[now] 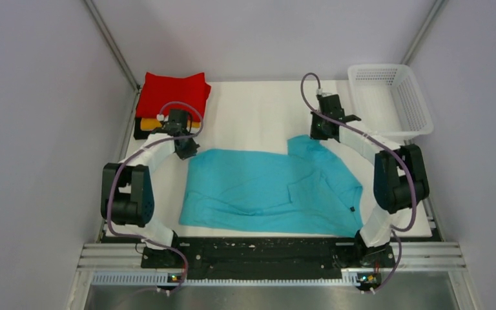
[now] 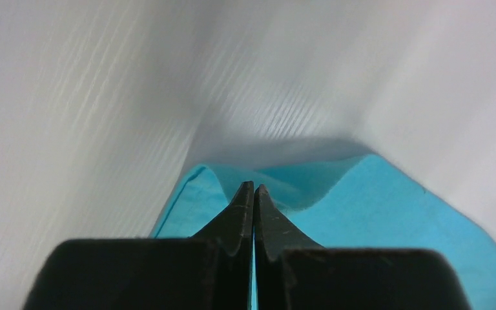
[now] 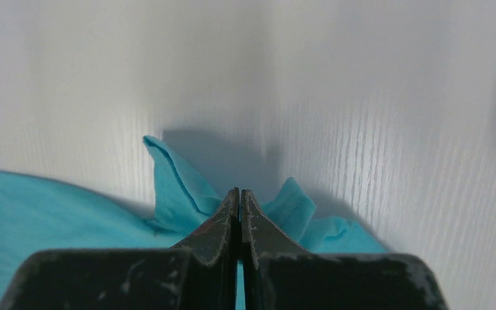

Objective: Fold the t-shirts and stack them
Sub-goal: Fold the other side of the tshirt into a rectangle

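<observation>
The turquoise tee (image 1: 258,187) is spread on the bench (image 1: 252,103), its far edge clamped at 11 o'clock by the left pincer (image 2: 254,188) and at 1 o'clock by the right pincer (image 3: 239,192). Little cloth is gripped, so a corner could be lost under uneven pulling.

No readable text, labels, brands or numbers anywhere.

Spread t-shirt (image 1: 265,187) lies mid-table (image 1: 252,110), toward the near edge. Folded shirt stack (image 1: 171,97) sits at the far-left corner, mesh basket (image 1: 420,113) at the far-right edge. Left gripper (image 1: 189,151) is at the spread t-shirt's far-left corner, right gripper (image 1: 315,134) at its far-right corner.
</observation>
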Tool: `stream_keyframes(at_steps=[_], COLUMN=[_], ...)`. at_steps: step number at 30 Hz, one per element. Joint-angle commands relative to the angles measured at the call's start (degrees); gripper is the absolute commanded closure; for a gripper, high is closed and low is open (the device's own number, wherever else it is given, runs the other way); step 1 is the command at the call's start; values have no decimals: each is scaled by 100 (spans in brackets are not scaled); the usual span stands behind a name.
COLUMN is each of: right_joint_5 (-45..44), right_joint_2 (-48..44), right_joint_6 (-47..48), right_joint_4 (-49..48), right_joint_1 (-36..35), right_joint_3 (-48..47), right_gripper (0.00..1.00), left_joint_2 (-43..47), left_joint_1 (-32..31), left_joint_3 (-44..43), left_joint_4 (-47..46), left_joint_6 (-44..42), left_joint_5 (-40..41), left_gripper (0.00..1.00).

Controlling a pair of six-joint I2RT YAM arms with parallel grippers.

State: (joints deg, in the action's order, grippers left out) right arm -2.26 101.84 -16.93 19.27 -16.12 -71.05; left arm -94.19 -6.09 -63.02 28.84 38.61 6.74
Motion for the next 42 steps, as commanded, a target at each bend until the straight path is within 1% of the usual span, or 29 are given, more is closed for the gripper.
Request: stream_keyframes(at_steps=[1, 7, 13, 16, 20, 23, 26, 29, 33, 34, 35, 36, 37, 39, 40, 41, 42], right_joint_5=[199, -129, -743, -702, -573, -475, -316, -179, -88, -20, 35, 92, 178, 538, 556, 471, 312], right_joint_2=[-810, -1811, -3133, -3835, -4504, -4843, -5070, -5147, -5176, -5173, -5173, -5163, -5165, -5217, -5278, -5363, -5443], right_joint_6=[155, 84, -236, -421, -587, -611, -671, -842, -1106, -1161, -1214, -1292, -1380, -1526, -1609, -1660, -1701], right_joint_4=[-143, 212, 1153, 1588, 2216, 2564, 2669, 2678, 2702, 2709, 2706, 2712, 2724, 2760, 2845, 2992, 3135], right_joint_1=[-235, -701, -1176, -1288, -1411, -1463, -1499, -1546, -1670, -1698, -1745, -1831, -1913, -2073, -2147, -2179, -2189], right_joint_3=[582, 1362, 1912, 2186, 2380, 2405, 2507, 2736, 3076, 3158, 3220, 3249, 3260, 3289, 3271, 3223, 3167], right_gripper=[100, 100, 100, 100, 100, 100, 100, 100, 100, 98, 91, 79, 67, 55, 49, 42, 33], left_joint_2=[604, 1277, 2030, 2342, 2524, 2625, 2714, 2696, 2476, 2423, 2367, 2333, 2320, 2356, 2399, 2458, 2511], left_joint_1=[-33, -42, -42, -42, -33, -26, -16, -8, 7, 11, 11, 11, 11, 11, 11, 11, 11], left_joint_3=[494, 1104, 1694, 1865, 1900, 1858, 1891, 1916, 1924, 1919, 1910, 1897, 1876, 1828, 1788, 1729, 1657], left_joint_4=[-272, -297, -244, -177, -3, 164, 221, 241, 271, 292, 341, 382, 433, 560, 658, 722, 859], left_joint_6=[-95, -102, 69, 120, 144, 186, 252, 282, 330, 352, 386, 427, 448, 495, 506, 539, 556], left_joint_5=[-200, -184, 49, 215, 560, 869, 1047, 1229, 1216, 1251, 1291, 1340, 1372, 1457, 1511, 1598, 1662], left_gripper=[100, 100, 100, 100, 100, 100, 100, 100, 100, 100, 100, 99, 89, 68, 60, 50, 38])
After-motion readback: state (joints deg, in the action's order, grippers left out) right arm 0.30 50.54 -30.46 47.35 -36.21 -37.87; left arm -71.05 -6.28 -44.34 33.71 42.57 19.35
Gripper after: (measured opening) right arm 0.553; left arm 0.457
